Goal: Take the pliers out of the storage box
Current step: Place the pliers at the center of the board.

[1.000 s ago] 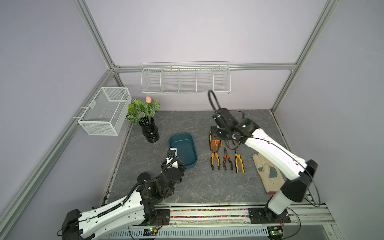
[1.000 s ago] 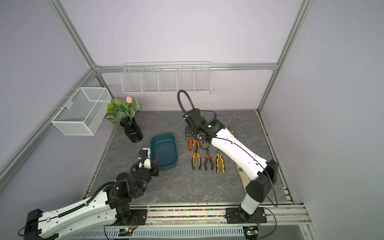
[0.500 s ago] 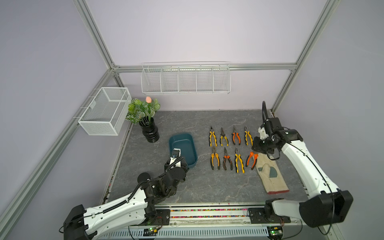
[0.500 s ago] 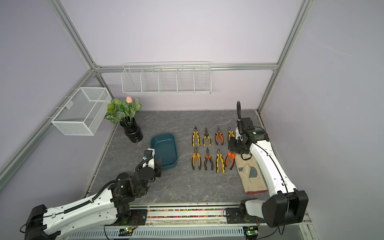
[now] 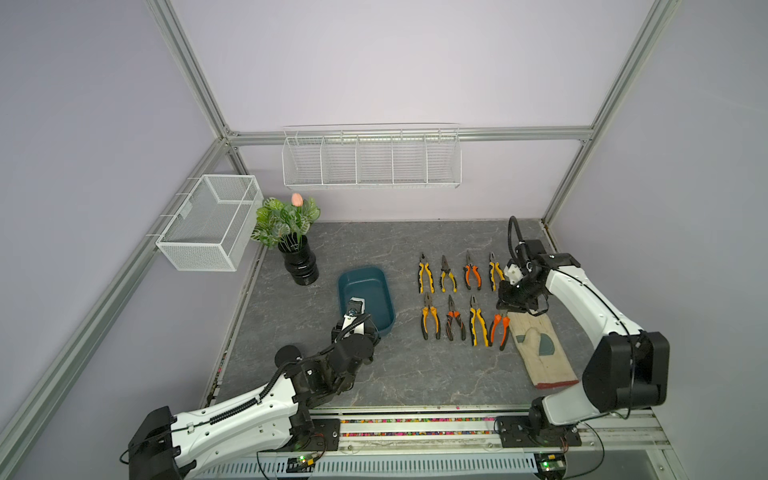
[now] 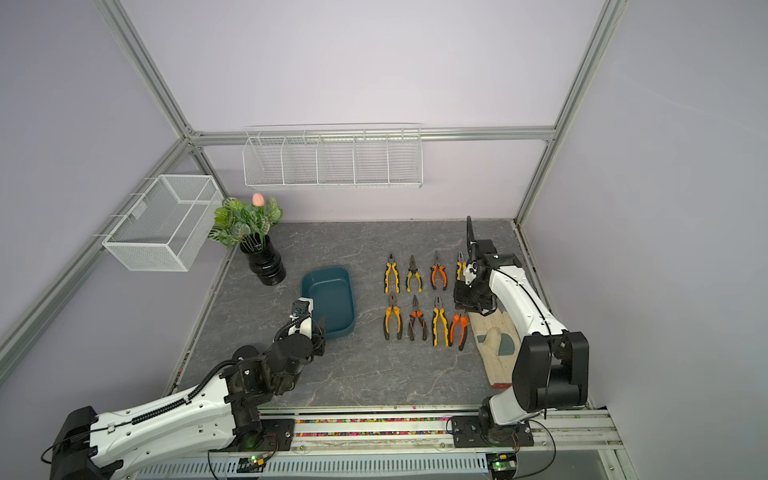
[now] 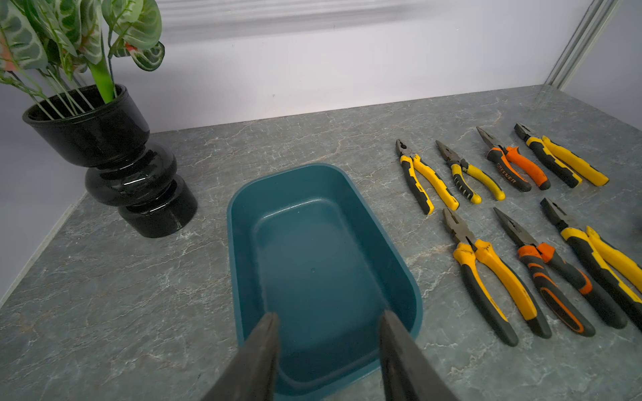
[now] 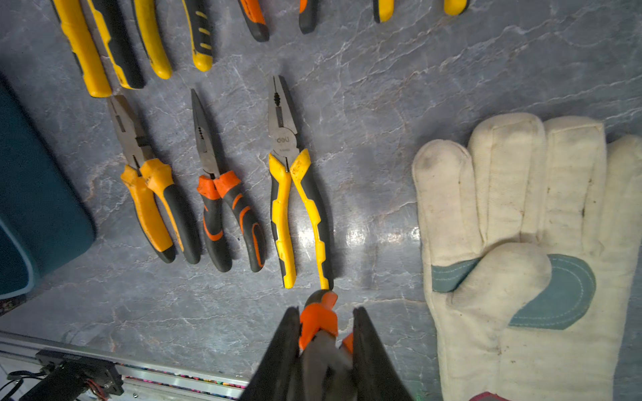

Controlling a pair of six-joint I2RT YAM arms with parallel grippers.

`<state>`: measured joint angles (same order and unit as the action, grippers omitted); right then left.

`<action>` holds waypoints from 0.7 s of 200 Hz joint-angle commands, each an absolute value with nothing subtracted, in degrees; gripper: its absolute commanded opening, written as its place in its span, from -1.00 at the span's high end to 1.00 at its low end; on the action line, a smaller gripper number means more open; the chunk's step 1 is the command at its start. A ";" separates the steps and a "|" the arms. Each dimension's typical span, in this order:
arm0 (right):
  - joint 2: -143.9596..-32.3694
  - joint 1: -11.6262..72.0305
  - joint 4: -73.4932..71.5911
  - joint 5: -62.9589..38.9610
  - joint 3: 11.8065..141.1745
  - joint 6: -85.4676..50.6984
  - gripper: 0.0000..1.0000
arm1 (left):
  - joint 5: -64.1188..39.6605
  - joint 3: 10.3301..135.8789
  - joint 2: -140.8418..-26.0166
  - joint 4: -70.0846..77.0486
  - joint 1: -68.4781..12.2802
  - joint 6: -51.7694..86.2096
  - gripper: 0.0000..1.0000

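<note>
Right wrist view puts the right gripper (image 8: 326,310) clamped on the orange-handled pliers (image 8: 318,317). Both fingers press against the tool near its head, and one orange grip pokes out past the fingertips. That grip ends just beside the handle tip of the yellow-handled combination pliers (image 8: 283,208).

Compared with a second ago, this arm is no longer over the far row close to the storage box (image 5: 365,291). It now sits at the right end of the near row, which counts four tools instead of three. It has shifted a little in the last half second. The orange handles lie splayed low over the tabletop (image 5: 374,374), between the yellow pair and the work glove (image 8: 503,208). Whether their weight already rests on the slab I cannot tell.

Further out, both top views show eight pliers (image 5: 423,266) outside the box, in two rows of four. In the left wrist view the box floor is bare. The left gripper (image 7: 329,315) hangs over the box's near wall with its fingers apart and nothing between them.

My reading is that the emptying is as good as done. The last tool is at its place in the row, and what remains is for the right fingers to lay it down if it isn't down yet, let go and lift away without nudging the yellow handle next to it.
</note>
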<state>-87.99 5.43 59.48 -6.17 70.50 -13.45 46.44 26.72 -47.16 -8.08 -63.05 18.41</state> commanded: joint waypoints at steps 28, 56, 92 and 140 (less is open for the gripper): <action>-91.26 5.06 58.19 -2.44 71.44 -11.77 0.83 | 46.33 27.07 -47.47 -8.03 -62.93 19.34 0.04; -94.50 5.08 56.98 -1.45 71.98 -11.90 0.82 | 46.33 27.32 -47.75 -7.84 -62.93 19.22 0.04; -98.60 5.00 55.77 -0.22 73.85 -11.87 0.79 | 46.60 27.51 -48.04 -7.87 -62.93 18.98 0.04; -105.46 4.51 55.28 0.02 78.39 -11.86 0.74 | 46.72 27.51 -48.81 -7.65 -62.93 19.00 0.04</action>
<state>-102.94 5.13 56.25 -0.89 75.61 -12.95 46.44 26.72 -48.40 -8.03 -63.05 18.41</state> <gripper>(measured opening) 0.248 0.482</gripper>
